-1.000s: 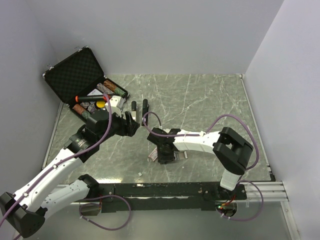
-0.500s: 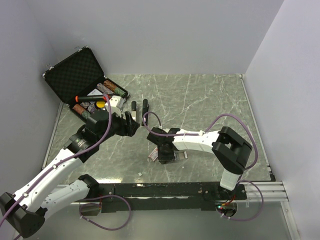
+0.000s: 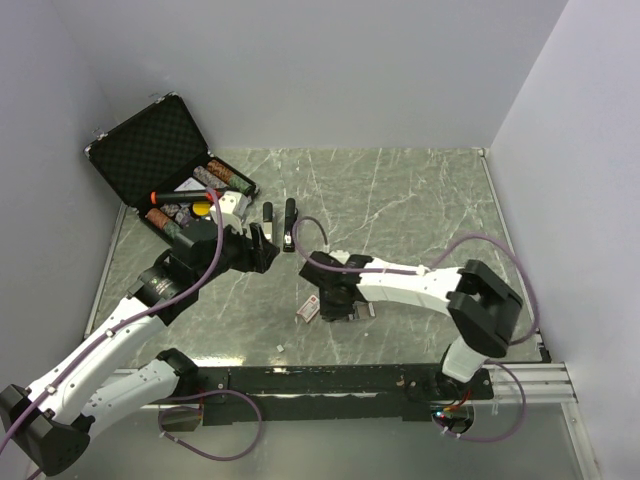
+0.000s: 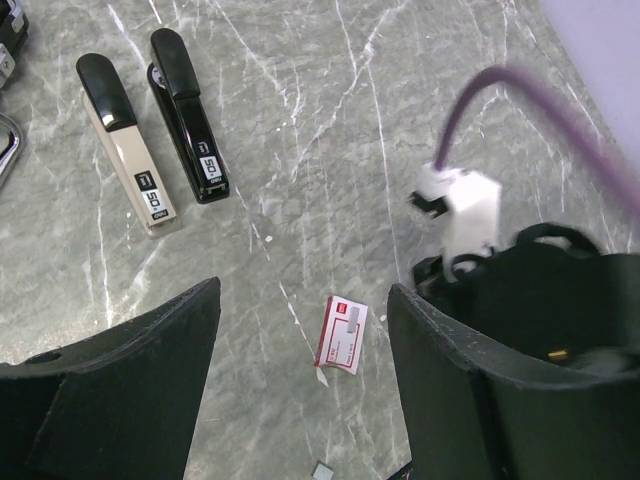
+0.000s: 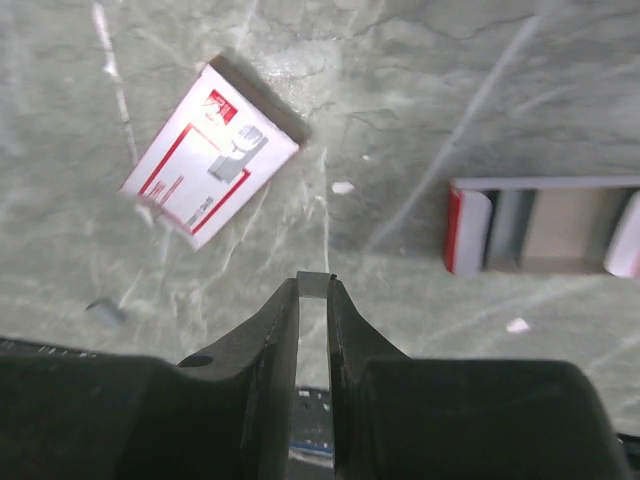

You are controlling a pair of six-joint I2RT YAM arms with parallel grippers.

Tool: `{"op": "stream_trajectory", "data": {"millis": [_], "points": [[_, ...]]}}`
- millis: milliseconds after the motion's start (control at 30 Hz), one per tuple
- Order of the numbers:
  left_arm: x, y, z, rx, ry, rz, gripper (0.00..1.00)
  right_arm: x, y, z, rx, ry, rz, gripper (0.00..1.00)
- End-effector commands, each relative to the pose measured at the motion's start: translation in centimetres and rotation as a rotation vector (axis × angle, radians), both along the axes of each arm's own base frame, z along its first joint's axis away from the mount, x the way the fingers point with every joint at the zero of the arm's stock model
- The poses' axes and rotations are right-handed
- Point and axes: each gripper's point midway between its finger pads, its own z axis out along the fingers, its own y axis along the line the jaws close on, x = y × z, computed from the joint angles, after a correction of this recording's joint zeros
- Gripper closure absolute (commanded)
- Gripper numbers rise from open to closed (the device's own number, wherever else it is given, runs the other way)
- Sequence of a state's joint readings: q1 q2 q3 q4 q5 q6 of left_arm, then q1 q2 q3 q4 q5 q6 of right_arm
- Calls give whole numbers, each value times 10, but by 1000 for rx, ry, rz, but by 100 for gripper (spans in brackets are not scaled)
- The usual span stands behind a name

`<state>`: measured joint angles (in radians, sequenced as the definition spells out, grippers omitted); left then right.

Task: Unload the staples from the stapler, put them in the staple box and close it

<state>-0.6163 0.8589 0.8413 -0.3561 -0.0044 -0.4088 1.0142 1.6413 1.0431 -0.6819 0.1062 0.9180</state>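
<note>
Two staplers lie side by side on the marble table: a beige one (image 4: 125, 140) and a black one (image 4: 190, 130), also in the top view (image 3: 268, 216) (image 3: 290, 222). My left gripper (image 4: 303, 300) (image 3: 262, 246) is open and empty, hovering just near of the staplers. My right gripper (image 5: 313, 283) (image 3: 338, 300) is shut on a small grey strip of staples (image 5: 313, 284) held low over the table. A red-and-white staple box (image 5: 210, 165) (image 4: 343, 335) (image 3: 309, 309) lies to its left, and the box's open tray (image 5: 545, 225) (image 3: 362, 311) to its right.
An open black case (image 3: 150, 150) with poker chips and small items stands at the back left. A small loose staple piece (image 4: 322, 470) (image 5: 103, 313) lies near the box. The right arm's purple cable (image 4: 500, 95) arcs over the table middle.
The right arm has shifted to the right, its elbow swinging outward. The staple box beside its gripper now shows fully. The left arm has not moved.
</note>
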Motion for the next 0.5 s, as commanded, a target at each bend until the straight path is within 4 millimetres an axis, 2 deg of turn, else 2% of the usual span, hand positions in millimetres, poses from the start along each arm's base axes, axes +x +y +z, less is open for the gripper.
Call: {"op": "stream_trajectory", "data": {"millis": [0, 200, 467], "points": [[2, -2, 11, -28, -32, -2, 28, 7, -29, 20, -14, -57, -38, 87], [3, -2, 10, -25, -27, -2, 28, 17, -63, 24, -18, -84, -81, 88], [7, 2, 5, -8, -22, 27, 28, 26, -92, 15, -75, -81, -69, 88]]}}
